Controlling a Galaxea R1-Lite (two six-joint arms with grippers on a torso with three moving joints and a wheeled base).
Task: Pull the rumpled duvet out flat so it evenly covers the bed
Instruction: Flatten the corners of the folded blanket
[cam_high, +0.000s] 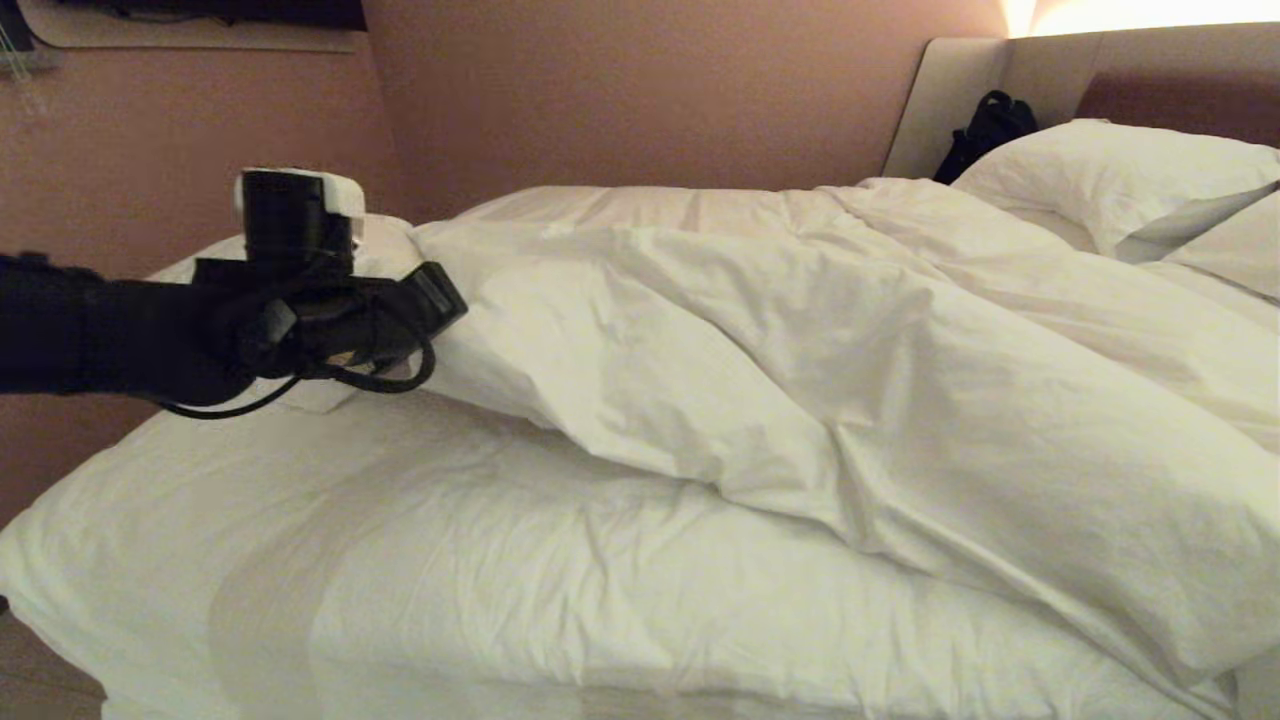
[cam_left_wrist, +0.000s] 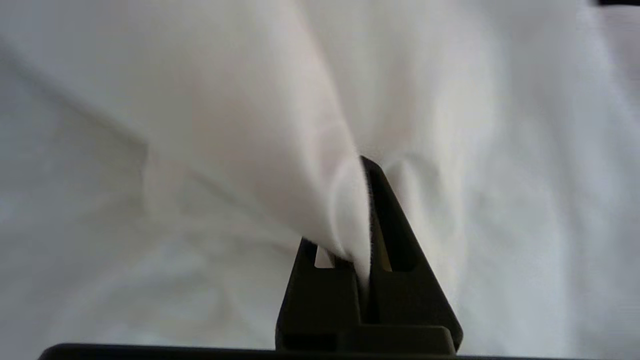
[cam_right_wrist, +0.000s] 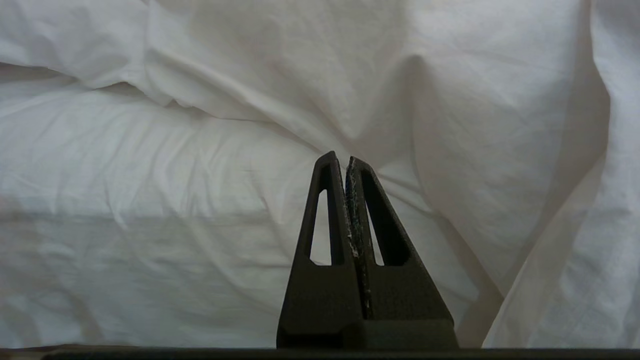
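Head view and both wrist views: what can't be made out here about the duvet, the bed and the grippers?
- Left gripper in the head view: its fingertips are hidden by its own body; the left wrist view shows it shut on the duvet.
- Right gripper: outside the head view.
- Duvet: right end cut off by the frame edge.
- Bed: base below the frame.

Open room over the bare sheet (cam_high: 450, 560) along the near side of the bed (cam_high: 60, 600); blocked beyond by the heaped duvet (cam_high: 800, 380); pillows (cam_high: 1110, 170) crowding the headboard end.
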